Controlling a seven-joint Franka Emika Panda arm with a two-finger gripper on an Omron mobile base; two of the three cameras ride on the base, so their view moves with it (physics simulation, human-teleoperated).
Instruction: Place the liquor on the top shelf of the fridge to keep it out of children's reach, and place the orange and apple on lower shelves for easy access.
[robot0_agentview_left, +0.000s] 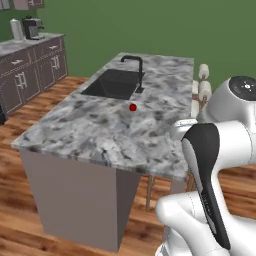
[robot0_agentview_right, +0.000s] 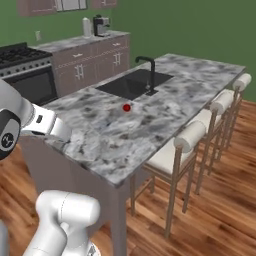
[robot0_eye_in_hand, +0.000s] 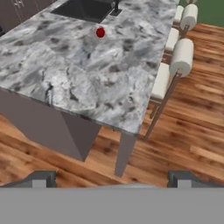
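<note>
From left to right across the marble island (robot0_agentview_left: 75, 130): one black sink (robot0_agentview_left: 112, 82) with the faucet (robot0_agentview_left: 137, 67) on its right side, then one apple (robot0_agentview_left: 132, 107) sitting alone on the stone just this side of the basin, then three padded stools (robot0_agentview_right: 187, 142) along the right edge. My claw (robot0_eye_in_hand: 111, 177) hangs off the near end of the island, above the wooden floor, fingers spread wide and holding nothing — well apart from the fruit. I judge the apple light, firm and glossy, so likely slick and ready to roll; I would close across its middle, from above. One coffee machine (robot0_agentview_right: 101, 25) stands on the back counter.
</note>
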